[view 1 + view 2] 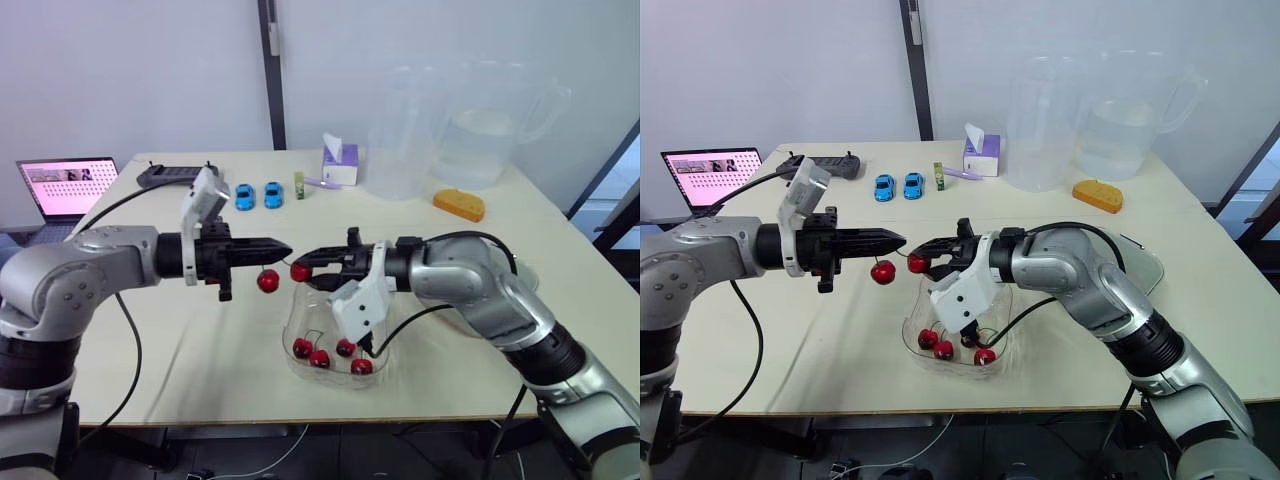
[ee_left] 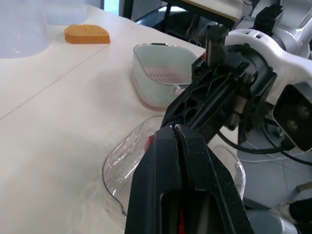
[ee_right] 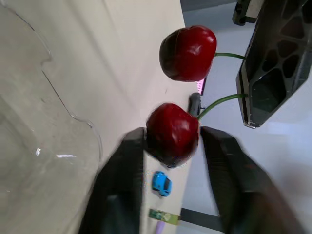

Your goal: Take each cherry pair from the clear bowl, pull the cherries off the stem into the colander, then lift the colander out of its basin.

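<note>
Over the clear bowl (image 1: 292, 330), right end effector (image 3: 170, 146) pinches one cherry (image 3: 171, 131).

No text, number or brand could be read. The laptop screen (image 1: 67, 185) showed pink panels with content too small to make out. Any print on the purple tissue box (image 1: 340, 165) and the small green packet (image 1: 299, 185) could not be resolved.

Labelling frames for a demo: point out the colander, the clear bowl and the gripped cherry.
colander (image 2: 163, 77), left wrist view, perforated back wall.
clear bowl (image 1: 297, 318), left eye view, bare left wall.
gripped cherry (image 3: 172, 134), right wrist view, middle of its skin.
</note>
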Controlling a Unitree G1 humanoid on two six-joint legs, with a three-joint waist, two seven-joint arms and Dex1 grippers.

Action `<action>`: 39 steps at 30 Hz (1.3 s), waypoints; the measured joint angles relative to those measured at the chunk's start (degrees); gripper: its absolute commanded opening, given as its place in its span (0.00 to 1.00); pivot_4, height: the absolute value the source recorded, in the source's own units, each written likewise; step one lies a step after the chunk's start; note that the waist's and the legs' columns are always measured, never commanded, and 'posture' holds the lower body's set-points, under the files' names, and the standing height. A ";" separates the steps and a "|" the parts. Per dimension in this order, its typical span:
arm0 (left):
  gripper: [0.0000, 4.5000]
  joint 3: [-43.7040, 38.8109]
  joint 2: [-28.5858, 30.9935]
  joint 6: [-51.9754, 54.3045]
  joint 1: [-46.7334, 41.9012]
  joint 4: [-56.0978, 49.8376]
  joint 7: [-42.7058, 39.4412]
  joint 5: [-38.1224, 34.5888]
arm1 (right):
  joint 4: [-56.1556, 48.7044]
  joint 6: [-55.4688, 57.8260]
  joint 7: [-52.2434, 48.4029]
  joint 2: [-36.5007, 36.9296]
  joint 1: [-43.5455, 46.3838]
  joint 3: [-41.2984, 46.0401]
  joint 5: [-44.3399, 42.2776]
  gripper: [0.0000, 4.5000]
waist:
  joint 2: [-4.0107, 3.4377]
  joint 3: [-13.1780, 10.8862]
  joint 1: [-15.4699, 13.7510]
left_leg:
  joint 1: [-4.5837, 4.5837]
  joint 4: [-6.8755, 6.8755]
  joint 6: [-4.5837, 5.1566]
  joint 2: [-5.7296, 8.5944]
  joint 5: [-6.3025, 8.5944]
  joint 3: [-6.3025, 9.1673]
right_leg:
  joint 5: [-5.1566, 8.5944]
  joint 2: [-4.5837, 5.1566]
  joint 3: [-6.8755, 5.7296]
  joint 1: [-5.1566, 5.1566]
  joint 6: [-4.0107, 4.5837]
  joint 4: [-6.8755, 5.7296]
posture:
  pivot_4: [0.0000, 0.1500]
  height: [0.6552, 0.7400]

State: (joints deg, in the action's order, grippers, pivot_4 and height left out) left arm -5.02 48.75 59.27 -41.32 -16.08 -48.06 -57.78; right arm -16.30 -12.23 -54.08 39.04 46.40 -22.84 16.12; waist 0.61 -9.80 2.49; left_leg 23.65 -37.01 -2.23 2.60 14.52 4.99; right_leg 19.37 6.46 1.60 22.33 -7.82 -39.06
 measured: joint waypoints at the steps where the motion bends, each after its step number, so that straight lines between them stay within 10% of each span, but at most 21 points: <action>1: 0.00 0.00 0.01 -0.01 0.00 -0.01 -0.16 0.36 | -0.54 1.38 -0.87 0.30 -0.53 0.98 -1.86 0.80 | 0.00 0.00 -0.02 | 0.00 0.00 0.00 0.00 0.00 0.00 | 0.00 0.00 0.00 0.00 0.00 0.00 | 1.00 0.97; 3: 0.00 0.00 -0.04 -0.05 -0.02 0.06 -0.29 1.01 | -3.56 9.26 -3.46 0.38 -2.20 4.57 -9.62 0.99 | 0.01 -0.01 -0.03 | 0.00 0.00 0.00 0.00 0.00 0.01 | 0.00 0.00 0.00 -0.01 0.00 0.00 | 1.00 0.97; 14: 0.00 -0.35 -2.82 -1.34 -0.42 -0.58 -3.05 0.84 | -10.37 71.55 -1.89 -1.50 -2.74 22.43 -54.32 0.99 | 0.01 -0.01 0.06 | 0.00 0.00 0.09 -0.02 0.05 0.06 | 0.00 0.00 -0.03 -0.01 0.00 0.00 | 1.00 0.97; 26: 0.00 -0.39 -4.01 -1.16 -0.42 -2.51 -3.07 -0.49 | -8.19 74.83 8.94 -7.39 -1.44 19.58 -56.70 0.99 | 0.02 -0.02 0.03 | 0.01 -0.03 0.09 0.01 0.05 0.03 | 0.00 0.04 -0.03 0.00 0.00 0.00 | 1.00 0.97; 33: 0.00 -0.49 -4.06 -1.01 -0.83 -2.93 -2.63 -2.01 | -8.19 73.65 8.20 -6.48 -1.78 18.15 -57.02 0.36 | 0.02 -0.02 -0.02 | 0.01 -0.03 0.10 0.01 0.06 0.03 | 0.00 0.04 -0.03 -0.01 0.00 0.00 | 1.00 0.97; 39: 0.00 -0.54 -4.08 -0.81 -0.88 -2.93 -1.97 -3.02 | -8.19 73.11 7.62 -6.16 -2.14 18.36 -57.58 0.36 | 0.02 -0.02 0.03 | 0.01 -0.02 0.10 0.01 0.06 0.04 | 0.00 0.03 -0.03 0.00 0.00 0.00 | 1.00 0.97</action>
State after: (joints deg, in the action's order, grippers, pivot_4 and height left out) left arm -5.56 44.67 58.46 -42.20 -19.01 -50.04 -60.80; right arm -24.49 60.88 -46.46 32.88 44.26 -4.49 -41.46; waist 0.63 -9.81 2.52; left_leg 23.65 -37.02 -2.13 2.61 14.58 5.02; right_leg 19.37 6.49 1.57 22.33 -7.82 -39.06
